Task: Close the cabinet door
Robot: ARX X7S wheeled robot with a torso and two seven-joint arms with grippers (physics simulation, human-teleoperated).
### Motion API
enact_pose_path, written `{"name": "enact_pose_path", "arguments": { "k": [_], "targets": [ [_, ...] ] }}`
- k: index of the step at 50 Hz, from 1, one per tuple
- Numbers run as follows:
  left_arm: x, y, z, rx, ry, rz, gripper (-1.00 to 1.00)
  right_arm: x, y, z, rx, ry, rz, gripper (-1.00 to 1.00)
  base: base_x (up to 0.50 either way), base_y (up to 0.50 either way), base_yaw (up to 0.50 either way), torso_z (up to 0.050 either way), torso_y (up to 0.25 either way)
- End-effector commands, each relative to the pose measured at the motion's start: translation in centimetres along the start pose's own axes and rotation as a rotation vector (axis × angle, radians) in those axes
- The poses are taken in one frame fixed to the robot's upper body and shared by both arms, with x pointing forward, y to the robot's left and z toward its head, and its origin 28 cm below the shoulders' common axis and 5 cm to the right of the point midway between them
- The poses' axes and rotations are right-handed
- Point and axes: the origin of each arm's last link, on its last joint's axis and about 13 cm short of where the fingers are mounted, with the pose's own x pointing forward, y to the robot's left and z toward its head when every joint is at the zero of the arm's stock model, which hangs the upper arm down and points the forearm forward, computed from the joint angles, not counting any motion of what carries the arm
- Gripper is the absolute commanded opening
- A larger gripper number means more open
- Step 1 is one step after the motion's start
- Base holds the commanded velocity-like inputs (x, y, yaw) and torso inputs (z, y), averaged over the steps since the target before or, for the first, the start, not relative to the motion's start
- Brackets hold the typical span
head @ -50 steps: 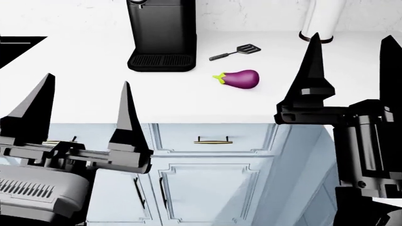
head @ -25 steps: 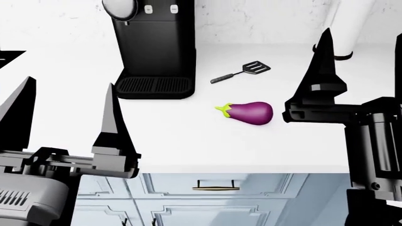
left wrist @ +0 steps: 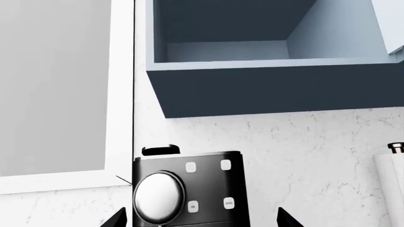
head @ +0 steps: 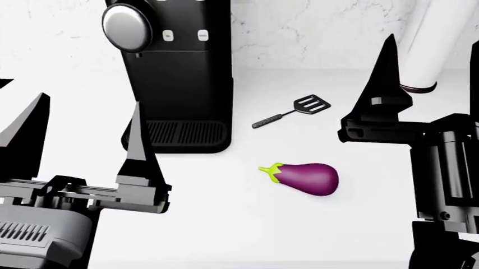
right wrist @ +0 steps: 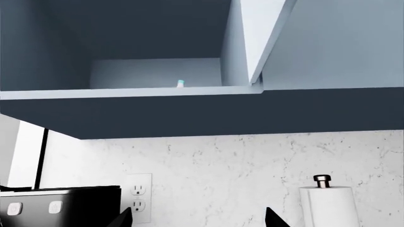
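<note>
The wall cabinet (right wrist: 158, 111) hangs above the counter, and both wrist views look up at it from below. Its interior is blue-grey and exposed. The cabinet door (right wrist: 256, 38) stands swung out, seen edge-on at the opening's side; it also shows as a pale panel, the cabinet door (left wrist: 390, 23). My left gripper (head: 86, 140) is open and empty, well below the cabinet (left wrist: 265, 90). My right gripper (right wrist: 198, 218) is open too, its two visible fingers (head: 387, 73) pointing up. Neither touches the door.
A black coffee machine (head: 179, 73) stands on the white counter (head: 224, 224), with an eggplant (head: 307, 177) and a spatula (head: 292, 112) beside it. A paper towel roll (right wrist: 328, 205) stands at the right, a wall outlet (right wrist: 139, 198) on the marble backsplash, a window (left wrist: 54, 85) at left.
The head view has moved forward: the counter objects slid down the picture and the lower cabinets dropped out of sight. Both grippers moved forward with it and stayed open.
</note>
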Motion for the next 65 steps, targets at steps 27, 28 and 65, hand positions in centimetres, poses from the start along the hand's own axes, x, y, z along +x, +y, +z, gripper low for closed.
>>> {"name": "enact_pose_path", "arguments": {
  "k": [27, 28, 65],
  "targets": [
    [0.0, 0.0, -0.1, -0.004, 0.0, -0.018, 1.0, 0.3, -0.2, -0.1, -0.007, -0.007, -0.044, 1.0, 0.11, -0.1, 0.0, 0.05, 0.0],
    [0.0, 0.0, -0.1, -0.004, 0.0, -0.018, 1.0, 0.3, -0.2, -0.1, -0.007, -0.007, -0.044, 1.0, 0.0, 0.0, 0.0, 0.05, 0.0],
    [0.1, 0.7, 0.4, -0.121, 0.043, -0.04, 1.0, -0.2, -5.6, 3.7, -0.166, -0.107, -0.266, 1.0, 0.0, 0.0, 0.0, 0.023, 0.0]
  ]
}}
